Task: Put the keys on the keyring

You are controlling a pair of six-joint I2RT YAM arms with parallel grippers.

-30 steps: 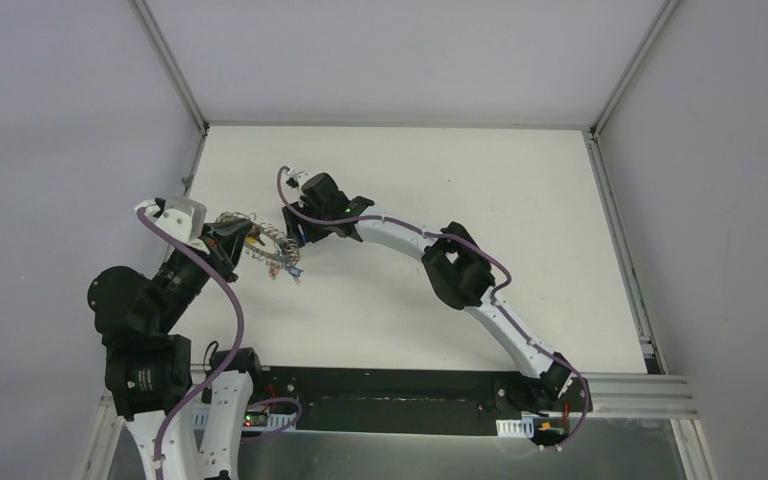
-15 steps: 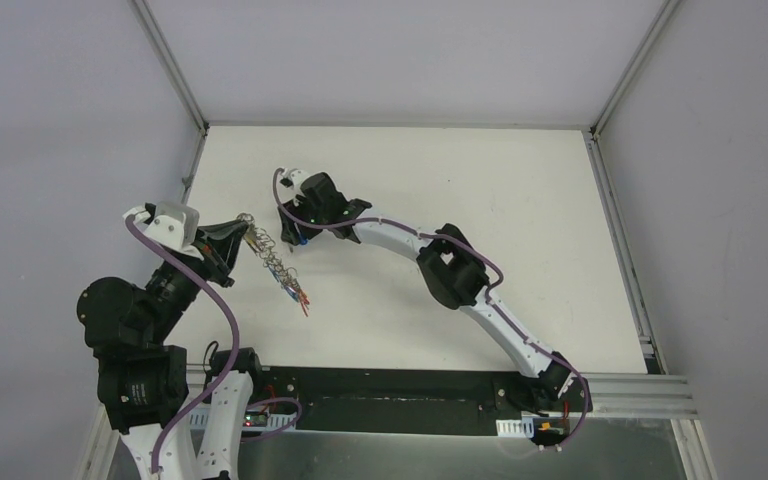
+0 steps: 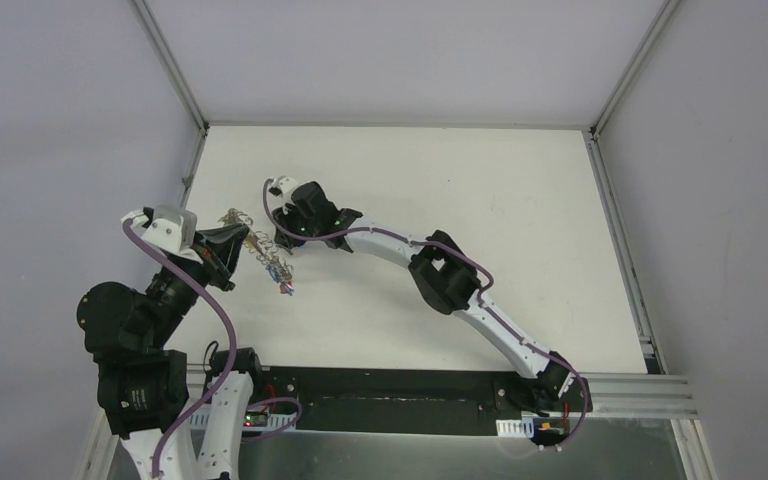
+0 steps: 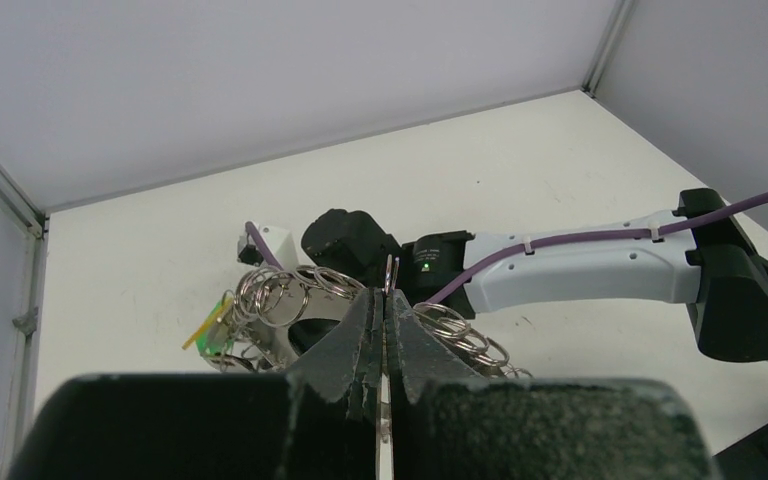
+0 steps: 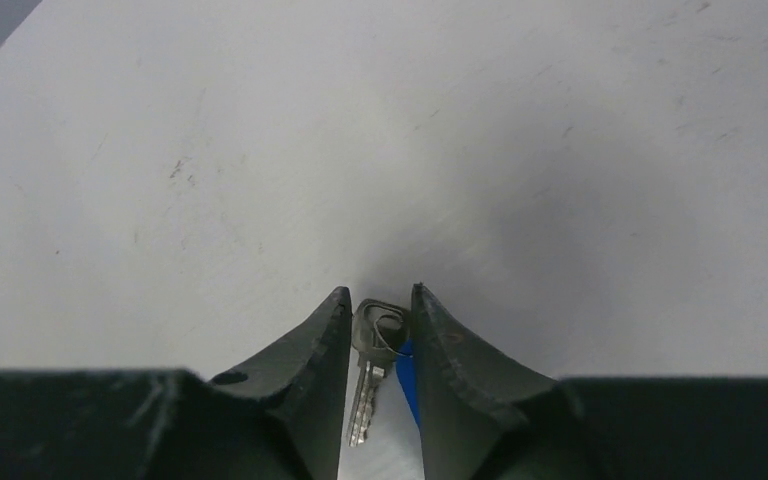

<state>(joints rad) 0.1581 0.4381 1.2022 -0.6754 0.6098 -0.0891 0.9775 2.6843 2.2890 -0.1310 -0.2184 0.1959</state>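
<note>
Keyring: chain of linked silvery rings (image 3: 258, 250) on the L side of the table, between the two grippers. It is bunched up and droops down-right from the L gripper.
Keys on it: small tagged keys (image 3: 285, 285) at the low end, tags reddish and blue. Can't tell if they touch the table. A yellow-green tag (image 4: 208, 326) sticks out on the other side in the L wrist view.
Loose key: silver key (image 5: 364, 385) w/ a blue tag (image 5: 407, 372) and a small wire ring through its head. It sits lengthwise between the R fingers.
L gripper: (image 4: 387, 293) fingers pressed together, nipping one thin ring of the chain edge-on. Rings fan out to both sides.
R gripper: (image 5: 378, 300) fingers only a narrow slot apart. Key + tag fill the slot and aren't pinched yet. Tips point down, close over the table, just right of the keyring.
Writing: sticker (image 3: 138, 383) on the L arm's lower joint, print too small to read. Green LED (image 4: 425, 268) lit on the R arm's wrist.
Surface: white table (image 3: 440, 180), matt, w/ fine scuffs and scratches in the R wrist view.
Room: plain pale grey walls (image 3: 410, 50), aluminium frame rails (image 3: 170, 60) at the corners, black strip along the near edge by the arm bases.
Vs 0.5 s ago: the chain hung out in a long straight line down-right; now it is gathered shorter. R gripper has shifted left, nearer the keyring. L gripper is in about the same spot.
</note>
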